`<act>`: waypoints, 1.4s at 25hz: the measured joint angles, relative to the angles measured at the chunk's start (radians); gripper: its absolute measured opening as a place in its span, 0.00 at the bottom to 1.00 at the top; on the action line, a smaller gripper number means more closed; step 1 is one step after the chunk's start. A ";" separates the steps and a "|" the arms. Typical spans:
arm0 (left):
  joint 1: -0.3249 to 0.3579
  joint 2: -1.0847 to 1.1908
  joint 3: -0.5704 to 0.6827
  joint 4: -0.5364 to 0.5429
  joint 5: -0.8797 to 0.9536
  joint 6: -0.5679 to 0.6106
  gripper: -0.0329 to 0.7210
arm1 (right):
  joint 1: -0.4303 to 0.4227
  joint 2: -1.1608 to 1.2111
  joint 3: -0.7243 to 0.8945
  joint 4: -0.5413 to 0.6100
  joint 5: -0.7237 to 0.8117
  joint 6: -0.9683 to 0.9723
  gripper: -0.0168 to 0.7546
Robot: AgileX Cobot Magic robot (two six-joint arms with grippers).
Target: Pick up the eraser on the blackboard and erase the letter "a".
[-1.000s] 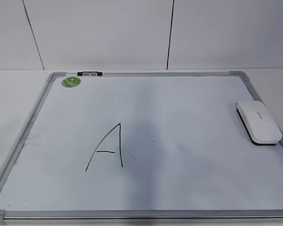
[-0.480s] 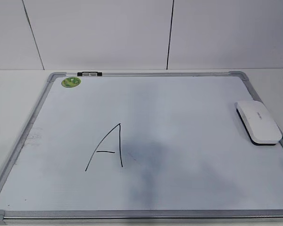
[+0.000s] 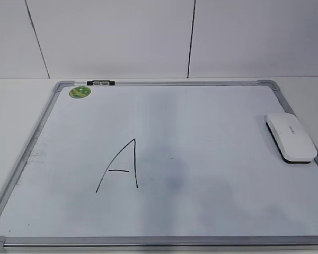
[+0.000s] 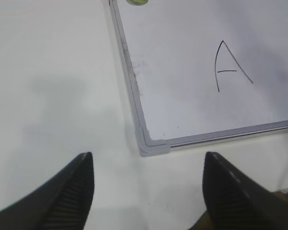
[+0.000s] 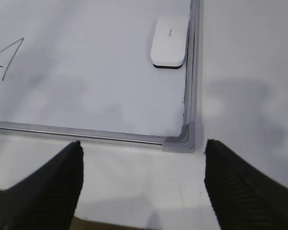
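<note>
The eraser (image 3: 290, 136), a white rounded block with a black underside, lies on the blackboard (image 3: 164, 83) by its right frame. It also shows in the right wrist view (image 5: 170, 40). A tall capital "A" (image 3: 120, 166) is drawn left of the board's middle. No small lowercase letter "a" shows in any view. My left gripper (image 4: 148, 165) is open and empty above the table, near the board's front left corner (image 4: 153, 146). My right gripper (image 5: 143, 158) is open and empty near the front right corner (image 5: 182, 141). Neither gripper shows in the exterior view.
A round green sticker (image 3: 80, 92) sits at the board's back left corner, with a small black-and-white clip (image 3: 101, 82) on the back frame. A white wall stands behind the table. The table's front edge shows low in the right wrist view (image 5: 110, 224).
Only a faint grey shadow over the board's middle has shifted. The eraser, the board and the capital "A" have not moved.
</note>
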 joint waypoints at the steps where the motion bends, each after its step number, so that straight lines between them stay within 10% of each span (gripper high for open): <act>1: 0.000 -0.002 0.019 0.002 0.000 0.000 0.73 | 0.000 -0.008 0.017 -0.008 0.000 0.000 0.79; 35: -0.029 -0.012 0.240 0.097 -0.181 0.000 0.70 | 0.000 -0.088 0.175 -0.110 -0.119 -0.014 0.79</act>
